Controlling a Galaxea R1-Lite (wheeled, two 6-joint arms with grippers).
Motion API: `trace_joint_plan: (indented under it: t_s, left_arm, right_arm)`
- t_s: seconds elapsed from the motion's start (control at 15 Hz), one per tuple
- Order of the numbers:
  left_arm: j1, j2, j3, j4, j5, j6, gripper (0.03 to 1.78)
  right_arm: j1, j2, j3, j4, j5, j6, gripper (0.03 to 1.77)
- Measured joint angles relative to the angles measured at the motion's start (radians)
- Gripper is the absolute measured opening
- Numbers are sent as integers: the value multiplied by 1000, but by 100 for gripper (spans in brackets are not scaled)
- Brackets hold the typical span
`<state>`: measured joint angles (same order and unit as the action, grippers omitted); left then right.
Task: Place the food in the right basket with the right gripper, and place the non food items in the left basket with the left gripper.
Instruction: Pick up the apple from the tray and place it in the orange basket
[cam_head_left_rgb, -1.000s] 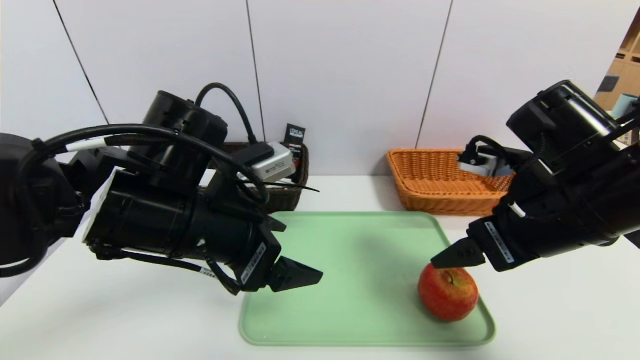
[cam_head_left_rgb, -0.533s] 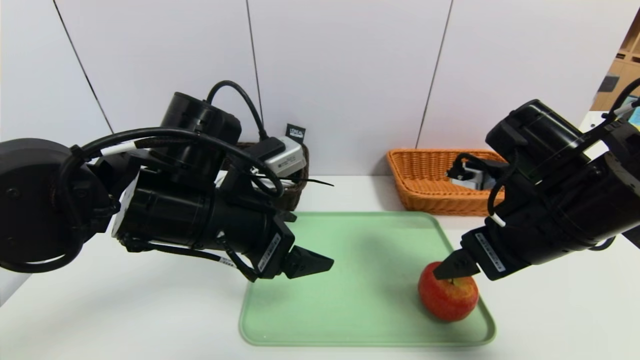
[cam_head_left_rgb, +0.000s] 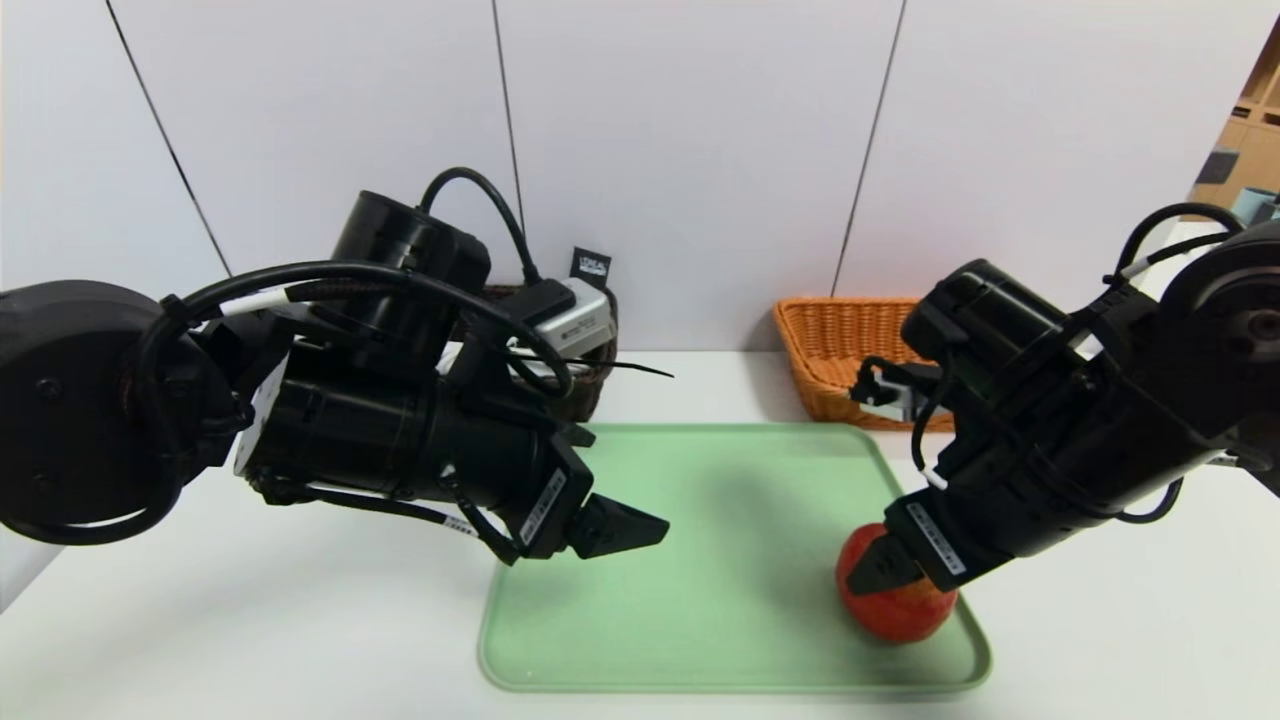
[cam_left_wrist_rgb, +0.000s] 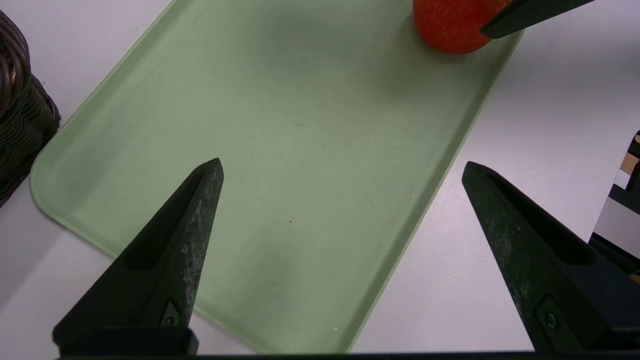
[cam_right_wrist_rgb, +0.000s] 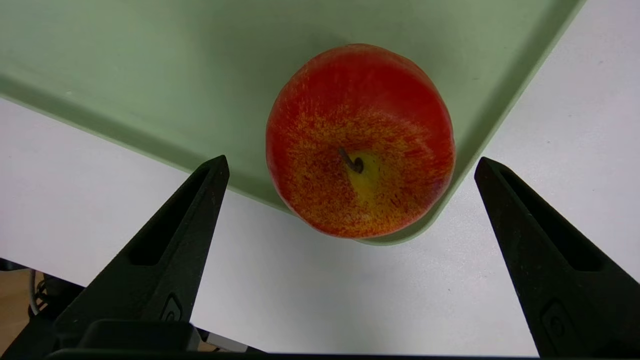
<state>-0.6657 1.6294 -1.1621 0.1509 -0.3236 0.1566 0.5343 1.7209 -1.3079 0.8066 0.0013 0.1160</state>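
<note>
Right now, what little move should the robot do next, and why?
I think the right gripper should ease down around the apple, then close. It's open above the apple, its fingers wide enough apart to fit around it, and the apple is food sitting on the tray, not in the right basket.

Orange wicker basket (cam_head_left_rgb: 815, 370), beyond the green tray (cam_head_left_rgb: 680, 620), partly behind the right arm (cam_head_left_rgb: 1060, 420).
</note>
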Motion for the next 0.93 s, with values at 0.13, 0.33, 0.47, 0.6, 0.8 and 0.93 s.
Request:
trace_joint_plan:
  t_s: [0.13, 0.33, 0.47, 0.6, 0.8, 0.93]
  left_arm:
    - [1, -1, 1, 0, 0, 0, 169]
    - [3, -3, 2, 0, 0, -1, 169]
    - [3, -4, 3, 0, 0, -1, 169]
    - [3, -8, 4, 0, 0, -1, 169]
    - [3, -11, 5, 0, 0, -1, 169]
    - [3, -12, 5, 0, 0, -1, 169]
  right_arm:
    - [4, 23, 3, 0, -28, 0, 170]
    - [7, 49, 4, 0, -52, -1, 170]
    - [7, 64, 5, -1, -53, 0, 170]
    - [7, 76, 5, -1, -53, 1, 170]
    - [7, 85, 5, -1, -53, 1, 132]
    - [11, 87, 5, -2, -53, 1, 122]
